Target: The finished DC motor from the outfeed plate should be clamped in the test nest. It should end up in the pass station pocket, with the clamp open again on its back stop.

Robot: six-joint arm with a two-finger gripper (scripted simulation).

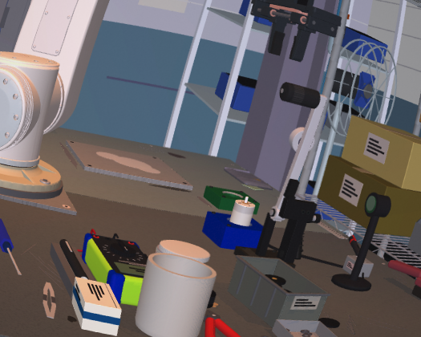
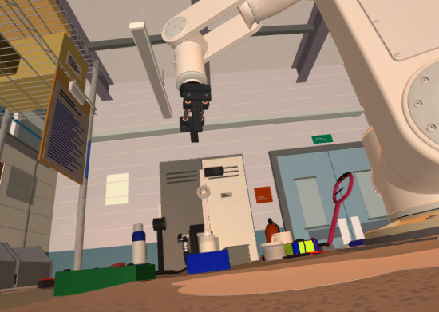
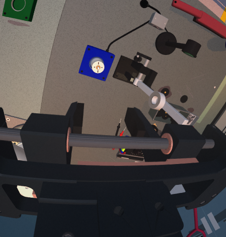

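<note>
The lower part of the white DC motor (image 1: 241, 212) (image 2: 207, 241) (image 3: 97, 65) is hidden inside the blue test nest (image 1: 231, 228) (image 2: 207, 261) (image 3: 96, 63), where it stands upright with its shaft pointing up. Right of the nest the black toggle clamp (image 1: 292, 222) (image 3: 135, 71) has its white lever (image 1: 304, 150) (image 3: 160, 102) raised, with the black handle (image 1: 300, 94) (image 2: 216, 170) at the top. The green pass station block (image 1: 231, 198) (image 2: 104, 277) (image 3: 17, 8) lies behind the nest with its pocket empty. My gripper (image 1: 286, 45) (image 2: 194, 131) hangs high above the clamp handle, open and holding nothing.
Behind the work stand a grey pillar (image 1: 282, 110) and shelving with blue bins (image 1: 238, 92). The outfeed plate (image 1: 126, 164) lies by the arm's base (image 1: 17, 110). A sensor post (image 1: 364, 242), cardboard boxes (image 1: 386, 170), a grey bin (image 1: 276, 290), a white cup (image 1: 174, 294) and a multimeter (image 1: 114, 262) crowd the near side.
</note>
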